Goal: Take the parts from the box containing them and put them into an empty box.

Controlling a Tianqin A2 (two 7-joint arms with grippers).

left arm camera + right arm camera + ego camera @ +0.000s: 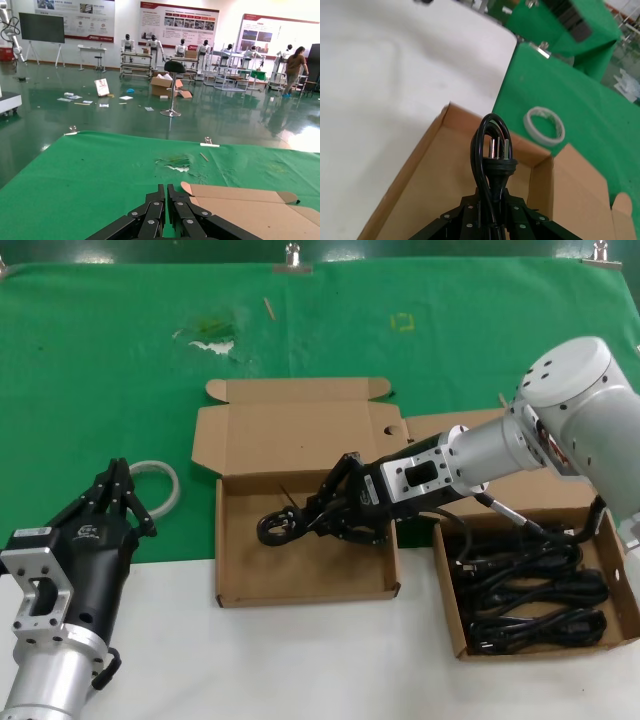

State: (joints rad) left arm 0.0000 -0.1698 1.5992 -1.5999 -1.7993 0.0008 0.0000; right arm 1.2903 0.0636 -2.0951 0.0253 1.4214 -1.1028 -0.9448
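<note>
right gripper (335, 508): clamped on one power cord (285, 527), over the empty box (240, 585)
left gripper (118, 490): fingers together, parked near the tape ring (160, 480)
progress: early (no cord on that floor yet); a tangle waits in the full box (452, 625)
</note>
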